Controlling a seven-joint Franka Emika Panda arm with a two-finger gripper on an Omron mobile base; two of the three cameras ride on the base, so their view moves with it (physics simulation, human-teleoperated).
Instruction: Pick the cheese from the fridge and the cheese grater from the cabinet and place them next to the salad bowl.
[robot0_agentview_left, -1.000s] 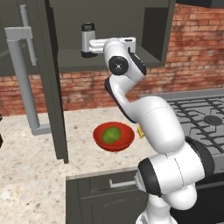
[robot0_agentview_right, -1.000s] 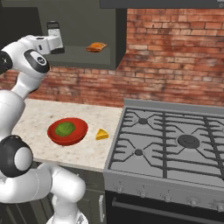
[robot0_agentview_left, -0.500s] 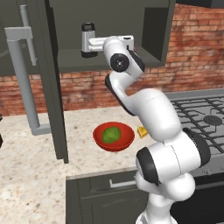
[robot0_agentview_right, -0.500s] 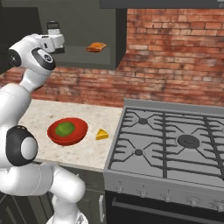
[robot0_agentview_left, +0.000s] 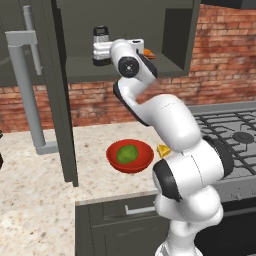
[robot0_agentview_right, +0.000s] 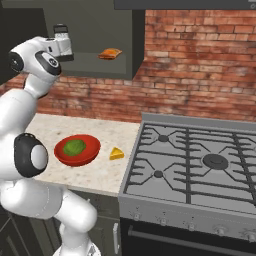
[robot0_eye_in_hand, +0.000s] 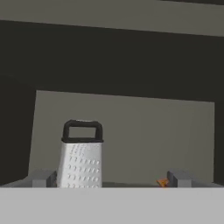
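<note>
Left base view first: the arm is stretched up into the open cabinet (robot0_agentview_left: 125, 65), and the claw (robot0_agentview_left: 100, 42) sits at the shelf level, its white end pointing forward into the cupboard. Far below the claw and a little to its right, on the speckled counter (robot0_agentview_left: 30, 200), rests the salad bowl (robot0_agentview_left: 130, 155) with its green ball, and the cheese (robot0_agentview_left: 163, 149) peeks out just beside the bowl's far side, partly behind the arm. Off to the claw's left hangs the open cabinet door with its long grey bar handle (robot0_agentview_left: 27, 90).

Over to the right base view: the claw (robot0_agentview_right: 62, 41) is up at the cabinet's mouth, and a flat orange crinkled item (robot0_agentview_right: 109, 53) lies on the shelf off to its side, apart from it. Well below, bowl and cheese sit near each other on the counter, not touching, with the stove (robot0_agentview_right: 200, 160) further along.

Now the hand view: the cheese grater (robot0_eye_in_hand: 81, 155) stands upright straight ahead of the claw, left of centre, between the two finger tips (robot0_eye_in_hand: 42, 178) but nearer the left one. The jaws are spread wide, gripping nothing. A scrap of orange shows by the right tip.
</note>
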